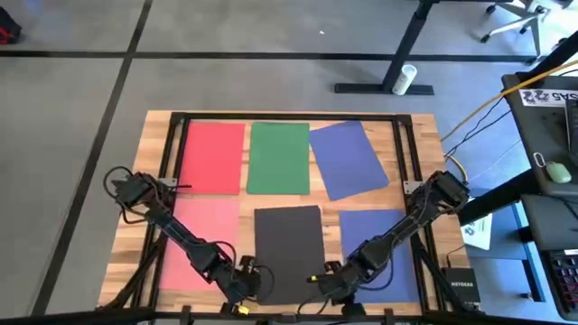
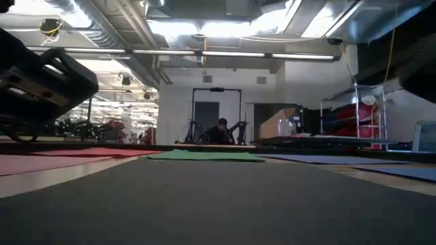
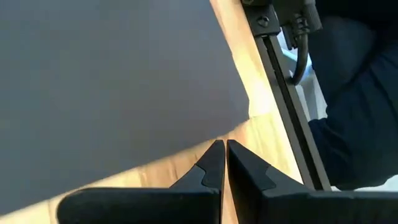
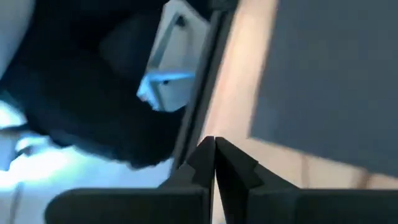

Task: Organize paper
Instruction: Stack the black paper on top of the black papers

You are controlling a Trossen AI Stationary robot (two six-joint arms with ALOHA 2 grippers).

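Pale wooden table (image 1: 135, 194) with a black metal frame (image 1: 402, 149) stands on a grey office floor and carries six sheets of coloured paper in two rows. At the near edge, the left gripper (image 3: 219, 163) hangs low just beside the near left corner of the dark grey rectangular sheet of paper (image 1: 289, 253), its two dark fingers pressed together with only a hairline slit between them and nothing held. The right gripper (image 4: 213, 157) sits at the opposite near corner of that same grey sheet, fingers likewise closed tight and empty, tips over bare wood close to the table's near frame rail.

Taking the dark grey sheet as the landmark: it lies in the middle of the near row. To its left lies a pink rectangular sheet (image 1: 200, 242), partly crossed by the left arm. To its right lies a blue rectangular sheet (image 1: 379, 244), crossed by the right arm. Beyond it, in the far row, a green rectangular sheet (image 1: 278, 157) lies straight; a red rectangular sheet (image 1: 213, 156) lies left of the green one, nearly touching it. A second blue sheet (image 1: 348, 159) lies right of the green one, turned askew so its corner overlaps the green edge.
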